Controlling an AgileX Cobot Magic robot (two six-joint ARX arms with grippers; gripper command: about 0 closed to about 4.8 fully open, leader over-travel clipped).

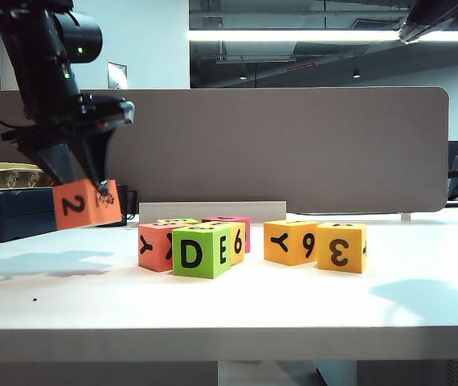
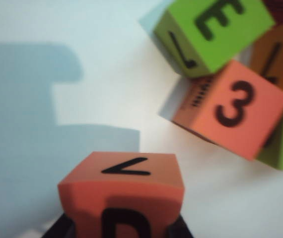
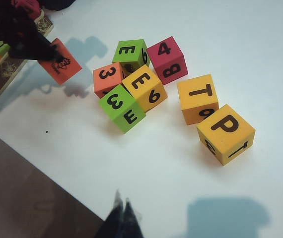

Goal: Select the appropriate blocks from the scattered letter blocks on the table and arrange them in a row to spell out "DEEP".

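A: What is the left gripper (image 1: 100, 186) doing?
B: It is clamping a red-orange cube (image 1: 87, 203) and holding it in the air, clear of the table (image 1: 237, 310), to the left of the cluster. A black 2 is facing the exterior camera; in the left wrist view the same cube (image 2: 124, 198) is sitting between the dark fingers.

A: And the right gripper (image 3: 122, 214)?
B: Its fingertips are pressing together with nothing between them, hovering over bare tabletop near the front edge.

A: Where are the other blocks lying?
B: A lime-green cube (image 1: 202, 251) showing D and E is standing at the front of the cluster, touching a second red-orange cube (image 1: 156, 246) on its left. A yellow cube (image 3: 144, 88) is sitting just behind it, with a pink cube (image 3: 167, 60) behind that. To the right, apart from the cluster, an amber cube with Y and 6 (image 1: 291, 241) is touching an amber cube with 3 (image 1: 341, 247).
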